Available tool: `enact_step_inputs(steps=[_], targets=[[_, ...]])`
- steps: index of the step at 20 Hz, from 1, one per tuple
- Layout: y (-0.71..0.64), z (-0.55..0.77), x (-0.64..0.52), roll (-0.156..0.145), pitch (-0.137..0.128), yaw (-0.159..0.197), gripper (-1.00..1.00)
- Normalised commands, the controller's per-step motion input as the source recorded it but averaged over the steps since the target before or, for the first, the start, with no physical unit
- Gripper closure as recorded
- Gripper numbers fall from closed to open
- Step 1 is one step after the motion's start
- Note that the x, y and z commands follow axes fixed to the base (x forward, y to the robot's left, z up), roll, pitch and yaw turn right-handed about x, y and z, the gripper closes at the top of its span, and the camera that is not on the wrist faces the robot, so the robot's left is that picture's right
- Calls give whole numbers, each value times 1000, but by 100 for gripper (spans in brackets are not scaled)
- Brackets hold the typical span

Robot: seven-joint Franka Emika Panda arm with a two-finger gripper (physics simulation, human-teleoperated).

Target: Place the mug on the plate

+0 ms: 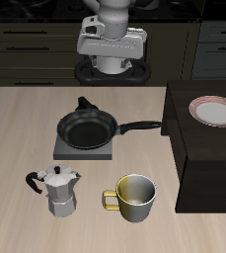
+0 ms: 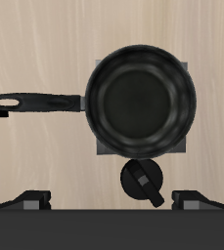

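Observation:
The mug (image 1: 136, 198), olive-yellow fading to grey with a yellow loop handle, stands upright near the table's front edge. The plate (image 1: 214, 111), white with a reddish-pink rim, lies on top of a dark raised block (image 1: 198, 163) at the table's side. My gripper (image 1: 112, 57) hangs high at the back of the table, far from both and behind the frying pan. In the wrist view its fingertips (image 2: 30, 198) stand wide apart with nothing between them, so the gripper (image 2: 112, 200) is open and empty. Mug and plate are out of the wrist view.
A black frying pan (image 1: 87, 128) sits on a grey burner plate (image 1: 63, 153) mid-table and fills the wrist view (image 2: 143, 98), with a black knob (image 2: 143, 179) beside it. A silver moka pot (image 1: 58, 191) with a black handle stands next to the mug.

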Motion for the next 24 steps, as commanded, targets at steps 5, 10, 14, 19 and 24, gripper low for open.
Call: enact_step_inputs(steps=[5,10,14,19,24], targets=[[-49,153,377,46,3,-49,-100],[-60,275,597,118,-1,-8,-100],[-180,213,525,-23,-17,-26,-100],[-128,152,610,-22,-7,-40,-100],[-124,82,578,-22,8,-31,-100]])
